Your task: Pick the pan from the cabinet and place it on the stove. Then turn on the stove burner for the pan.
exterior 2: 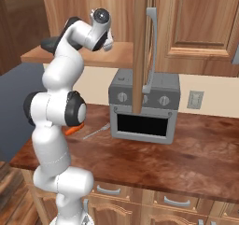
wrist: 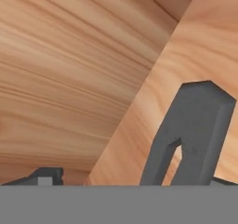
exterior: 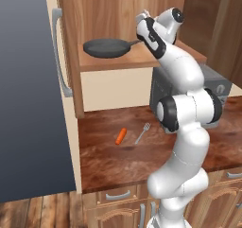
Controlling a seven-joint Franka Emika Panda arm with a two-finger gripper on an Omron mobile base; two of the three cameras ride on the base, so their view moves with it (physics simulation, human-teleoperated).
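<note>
Left base view, left to right: open cabinet [exterior: 71,57] door edge with grey bar handle; pan [exterior: 106,48] resting flat on the lower shelf, handle pointing right toward the arm's hand; carrot [exterior: 121,135] and fork [exterior: 142,133] on the counter [exterior: 108,161] below; silver oven [exterior: 215,85] behind the arm.

Risk, judged: the hand sits close to the handle's tip inside the shelf. A slightly off approach could nudge the thin handle and spin the pan, or knock the wrist against the shelf edge.

Gripper [exterior: 143,20]: the hand view shows both fingertips [wrist: 193,130] against wood, spread wide apart. Nothing visibly held.
</note>
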